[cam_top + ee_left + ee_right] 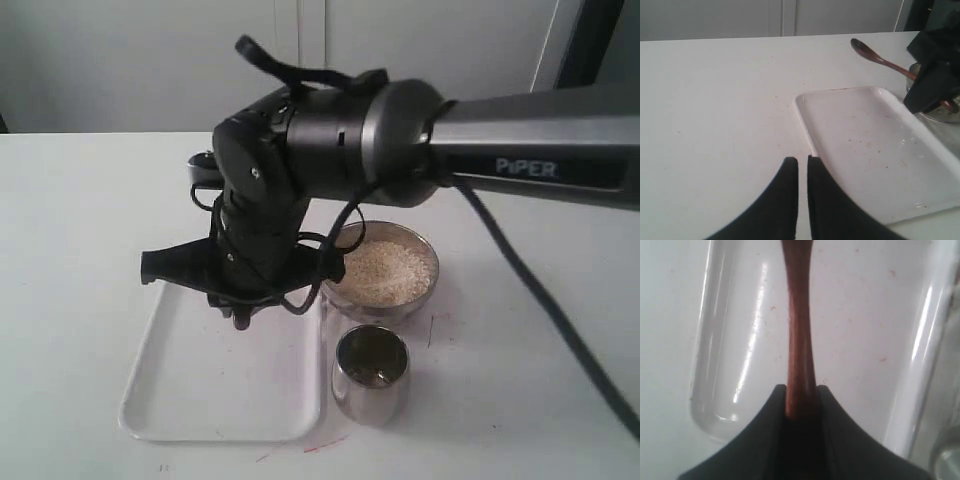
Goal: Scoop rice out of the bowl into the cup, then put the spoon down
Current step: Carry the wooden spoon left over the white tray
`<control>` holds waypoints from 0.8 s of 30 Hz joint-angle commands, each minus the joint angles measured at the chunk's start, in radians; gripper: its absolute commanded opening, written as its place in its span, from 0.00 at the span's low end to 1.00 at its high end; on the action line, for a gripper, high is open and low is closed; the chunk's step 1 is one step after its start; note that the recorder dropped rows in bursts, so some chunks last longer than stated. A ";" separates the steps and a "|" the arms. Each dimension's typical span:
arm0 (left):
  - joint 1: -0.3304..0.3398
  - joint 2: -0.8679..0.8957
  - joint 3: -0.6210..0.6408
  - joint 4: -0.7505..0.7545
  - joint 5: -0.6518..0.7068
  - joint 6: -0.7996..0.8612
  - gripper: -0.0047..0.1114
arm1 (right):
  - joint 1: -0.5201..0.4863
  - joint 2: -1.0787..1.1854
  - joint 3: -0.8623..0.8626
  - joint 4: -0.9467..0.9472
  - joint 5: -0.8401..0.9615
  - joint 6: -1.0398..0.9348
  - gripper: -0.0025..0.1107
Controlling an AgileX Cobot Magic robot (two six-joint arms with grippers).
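Left claw (802, 167): fingers pressed nearly together with only a thin slit, nothing between them. It is held level above table (715, 100) height, well back from the white tray (805, 115).

Tray has nothing on it but a few specks.

Right claw (801, 390): clenched on the spoon (799, 330). The arm reaches in from the right, across the bowl, and the claw sits above the far end of the tray. I've got the tail end of the handle pinched between both fingers, and the rest of the handle runs straight out ahead of the fingertips. In the left wrist view the scoop end points away from the claw, out past the tray's far rim and over the table. Can't tell if the scoop end touches anything.

Bowl (402, 308): just right of the tray's far corner, partly hidden behind my wrist. The rice (385, 268) in it is a level pale layer.

Cup (372, 395): upright, in front of the bowl, just beside the tray's right rim, apart from the claw. Its inside is dark and reflective, so I can't tell the contents.
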 commanded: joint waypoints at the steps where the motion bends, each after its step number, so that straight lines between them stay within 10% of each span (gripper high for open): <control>1: -0.007 0.001 -0.007 -0.006 -0.004 -0.001 0.16 | 0.019 0.049 -0.013 -0.011 -0.038 0.040 0.02; 24: -0.020 0.001 -0.007 -0.006 -0.004 -0.001 0.16 | 0.045 0.128 -0.013 -0.016 0.039 0.057 0.02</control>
